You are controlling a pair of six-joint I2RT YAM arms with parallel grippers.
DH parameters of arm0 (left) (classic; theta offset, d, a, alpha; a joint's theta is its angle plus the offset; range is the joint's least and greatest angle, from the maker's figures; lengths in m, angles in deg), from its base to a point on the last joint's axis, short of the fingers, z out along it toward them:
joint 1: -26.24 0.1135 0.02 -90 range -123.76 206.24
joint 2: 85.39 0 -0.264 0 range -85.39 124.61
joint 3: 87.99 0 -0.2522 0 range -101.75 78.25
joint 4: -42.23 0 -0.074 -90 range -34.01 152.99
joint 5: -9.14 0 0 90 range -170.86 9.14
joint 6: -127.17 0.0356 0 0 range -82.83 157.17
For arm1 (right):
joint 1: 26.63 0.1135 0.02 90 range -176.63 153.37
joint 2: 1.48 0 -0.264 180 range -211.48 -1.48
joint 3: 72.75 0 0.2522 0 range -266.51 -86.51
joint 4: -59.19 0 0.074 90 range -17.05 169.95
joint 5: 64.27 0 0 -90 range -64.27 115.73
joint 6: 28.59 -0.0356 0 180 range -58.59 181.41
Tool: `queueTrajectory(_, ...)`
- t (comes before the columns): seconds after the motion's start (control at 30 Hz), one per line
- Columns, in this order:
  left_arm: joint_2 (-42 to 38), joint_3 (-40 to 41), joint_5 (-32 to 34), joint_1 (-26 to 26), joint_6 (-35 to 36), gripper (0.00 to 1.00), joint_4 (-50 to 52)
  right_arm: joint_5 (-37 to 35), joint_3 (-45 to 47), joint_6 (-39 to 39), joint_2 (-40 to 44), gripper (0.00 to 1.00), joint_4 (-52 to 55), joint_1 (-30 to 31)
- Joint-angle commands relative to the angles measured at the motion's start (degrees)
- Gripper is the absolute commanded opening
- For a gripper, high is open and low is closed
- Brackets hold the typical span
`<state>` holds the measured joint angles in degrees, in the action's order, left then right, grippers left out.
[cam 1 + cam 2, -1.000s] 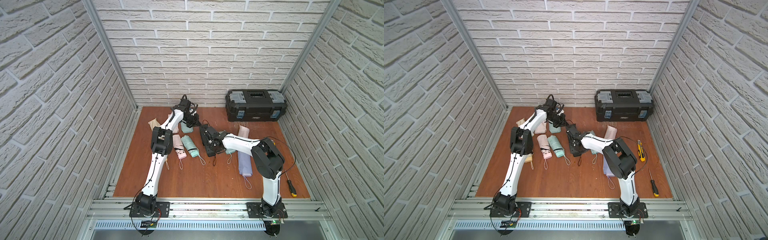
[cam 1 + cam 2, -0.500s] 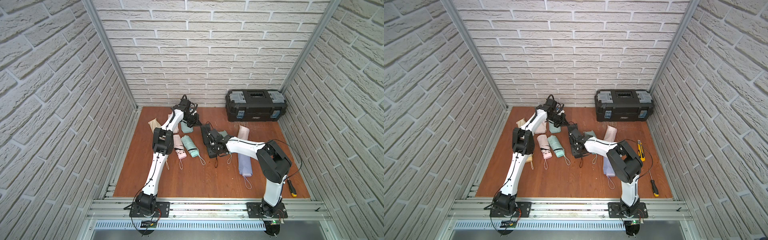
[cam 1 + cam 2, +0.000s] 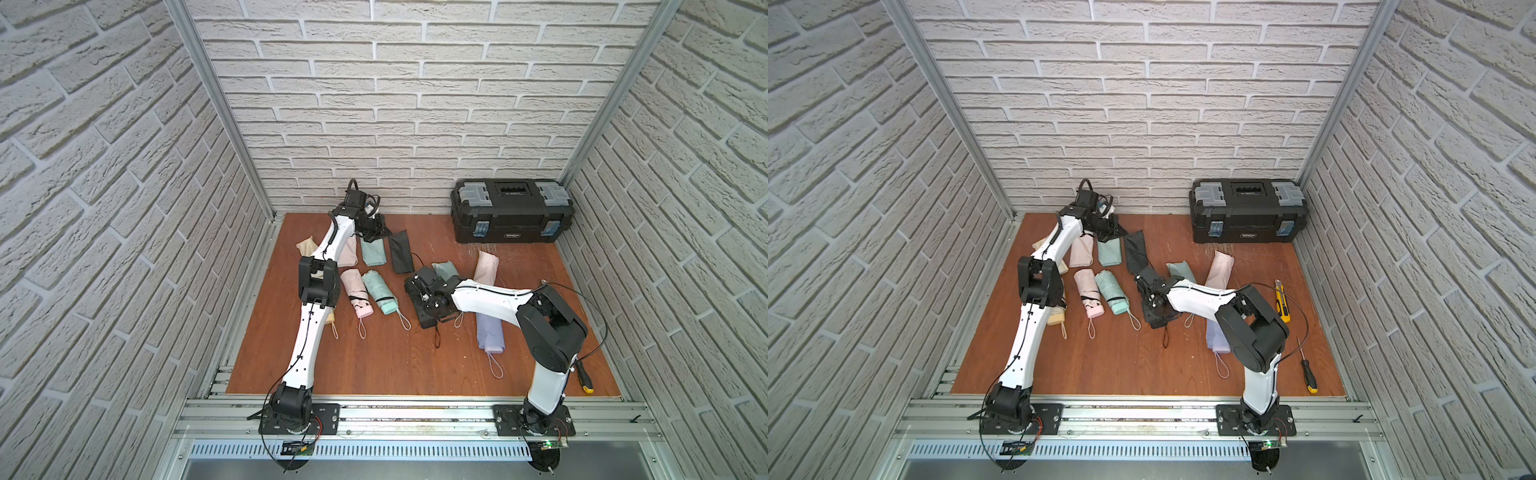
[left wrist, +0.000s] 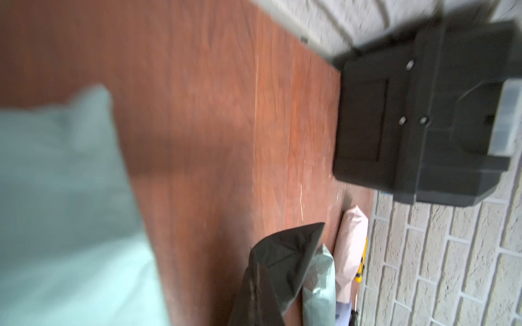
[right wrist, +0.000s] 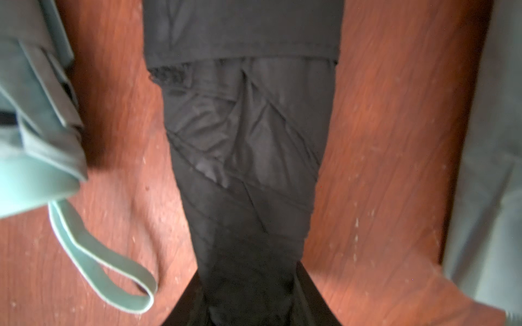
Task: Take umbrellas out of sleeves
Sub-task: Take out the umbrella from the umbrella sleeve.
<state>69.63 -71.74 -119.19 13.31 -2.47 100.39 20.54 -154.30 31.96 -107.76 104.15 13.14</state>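
Observation:
At the back of the board, my left gripper (image 3: 375, 235) is shut on the far end of the limp black sleeve (image 3: 400, 252), which also shows in the left wrist view (image 4: 282, 268). My right gripper (image 3: 424, 291) is shut on the black umbrella (image 5: 248, 158), whose handle end (image 3: 428, 321) points to the front. Only the umbrella's far tip sits under the sleeve's mouth (image 5: 240, 31). Bare pink (image 3: 355, 291) and mint (image 3: 380, 291) umbrellas lie left of it. Flat mint (image 3: 372, 252) and pink (image 3: 348, 251) sleeves lie by the left arm.
A black toolbox (image 3: 513, 212) stands at the back right. Mint (image 3: 444, 270), pink (image 3: 486, 266) and lilac (image 3: 490, 332) bundles lie under and beside the right arm. A yellow utility knife (image 3: 1282, 301) and a screwdriver (image 3: 1308, 376) lie along the right edge.
My right gripper has drawn the black umbrella a little toward the front, further out of the sleeve. The left gripper has pulled the sleeve further back, away from the umbrella.

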Motion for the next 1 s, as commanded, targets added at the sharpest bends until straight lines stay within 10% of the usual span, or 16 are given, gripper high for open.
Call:
queueTrajectory(0.0, 0.61, -1.24, 1.15, 0.19, 0.52, 0.00, -3.34, 0.16, 0.82, -0.87, 1.66, 0.28, 2.90, 0.32)
queueTrajectory(0.63, 3.53, -4.31, 1.09, 0.31, -0.79, 0.00, -7.75, 0.17, -3.53, -0.98, -1.37, 0.28, 3.05, 0.37)
queueTrajectory(0.87, 0.94, -4.30, 2.35, 0.48, 0.49, 0.58, -6.79, 0.07, -9.77, -0.12, -4.79, 0.28, 4.17, 0.24)
queueTrajectory(0.97, -1.29, -4.13, 3.76, 0.93, 1.46, 0.60, -5.37, 0.05, -13.10, 0.36, -6.66, 0.28, 4.63, 0.27)
